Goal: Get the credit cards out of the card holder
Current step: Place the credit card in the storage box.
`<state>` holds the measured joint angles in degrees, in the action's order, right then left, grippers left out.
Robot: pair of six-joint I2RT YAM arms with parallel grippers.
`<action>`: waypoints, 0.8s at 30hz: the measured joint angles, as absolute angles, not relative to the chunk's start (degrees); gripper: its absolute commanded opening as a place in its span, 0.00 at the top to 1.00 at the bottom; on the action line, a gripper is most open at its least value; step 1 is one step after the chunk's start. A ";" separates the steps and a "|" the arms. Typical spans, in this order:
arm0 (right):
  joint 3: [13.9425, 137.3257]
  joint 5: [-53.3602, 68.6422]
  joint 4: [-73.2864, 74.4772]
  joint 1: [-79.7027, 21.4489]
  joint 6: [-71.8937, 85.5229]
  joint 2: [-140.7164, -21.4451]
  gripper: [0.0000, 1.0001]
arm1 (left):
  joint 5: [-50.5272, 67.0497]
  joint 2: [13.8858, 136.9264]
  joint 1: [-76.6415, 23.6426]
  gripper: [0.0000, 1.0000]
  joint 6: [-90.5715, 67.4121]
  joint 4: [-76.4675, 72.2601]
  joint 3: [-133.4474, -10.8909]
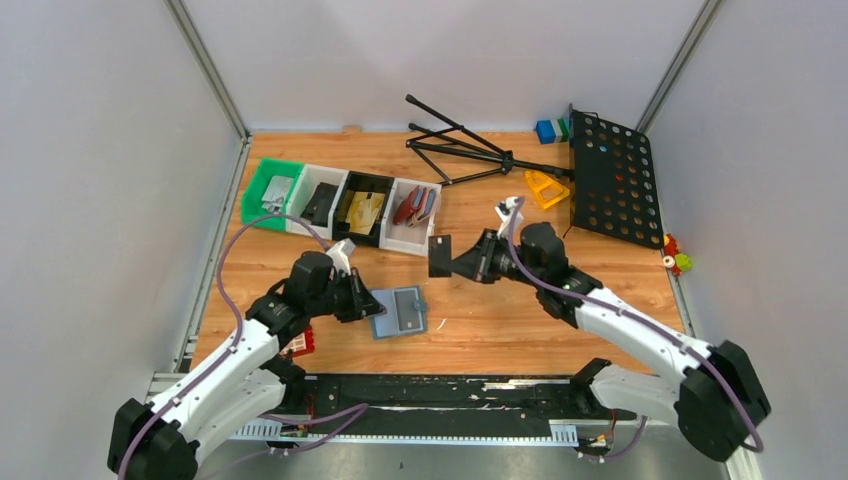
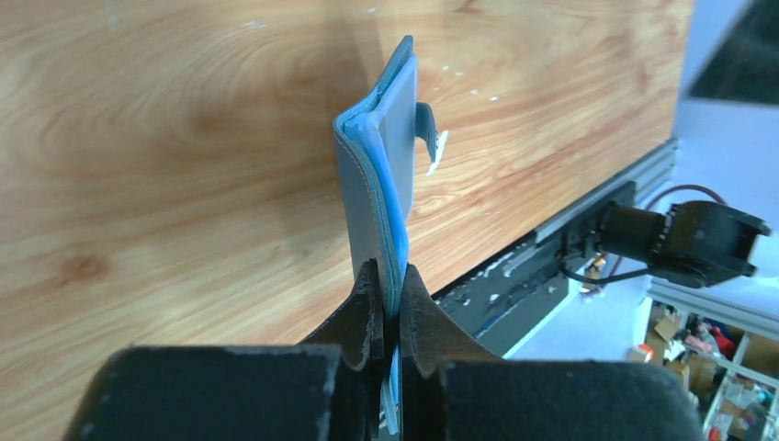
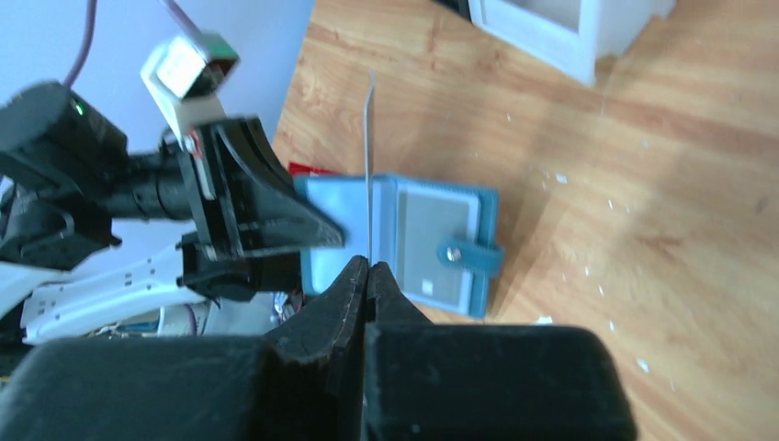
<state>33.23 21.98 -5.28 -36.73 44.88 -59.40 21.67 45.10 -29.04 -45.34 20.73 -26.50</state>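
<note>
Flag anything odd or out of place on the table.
The music stand lies toppled at the table's far side, legs splayed, perforated tray flat on the wood. White flecks are scattered on the wood near the open card holder.

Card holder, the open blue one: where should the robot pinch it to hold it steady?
Pinch the card holder by the outer edge of its left half, coming from the left, as the left gripper does now. It is thin and spread open, so an edge grip leaves the grey-panelled half uncovered.
</note>
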 measured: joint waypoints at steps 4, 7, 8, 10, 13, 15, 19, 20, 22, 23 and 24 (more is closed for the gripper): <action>40.64 18.76 -9.02 -39.35 45.36 -69.01 1.00 | 17.47 42.33 -29.04 1.00 -45.32 25.23 -25.28; 47.92 15.38 -11.42 -42.24 46.02 -77.23 1.00 | 13.69 38.02 -29.04 1.00 -46.35 27.27 -23.59; 50.81 14.24 -12.40 -42.74 46.28 -80.38 1.00 | 12.32 36.40 -29.04 1.00 -46.96 27.73 -22.72; 55.02 12.84 -14.44 -44.86 46.94 -85.58 1.00 | 10.22 33.65 -29.04 1.00 -48.21 28.49 -20.58; 62.59 11.03 -17.34 -46.78 48.14 -94.96 1.00 | 7.53 30.35 -29.04 1.00 -49.54 30.35 -17.91; 68.01 10.26 -18.00 -47.72 48.45 -100.88 1.00 | 5.72 29.26 -29.02 1.00 -50.06 32.08 -17.52; 79.66 9.52 -18.22 -48.80 48.80 -112.16 1.00 | 3.51 28.88 -28.99 1.00 -50.02 32.67 -17.52; 82.63 9.50 -18.13 -49.01 48.86 -114.80 1.00 | 3.22 28.95 -28.99 1.00 -49.98 32.67 -17.52; 88.47 9.52 -18.28 -49.10 48.90 -120.01 1.00 | 2.72 29.04 -28.99 1.00 -49.87 32.71 -17.52; 90.70 9.52 -18.28 -49.12 48.84 -121.97 1.00 | 2.50 29.10 -28.97 1.00 -49.80 32.73 -17.50; 93.19 9.56 -18.22 -49.19 48.69 -124.14 1.00 | 2.46 29.17 -28.97 1.00 -49.78 32.71 -17.50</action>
<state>93.19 9.56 -18.22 -49.19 48.69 -124.14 2.46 29.17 -28.97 -49.78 32.71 -17.50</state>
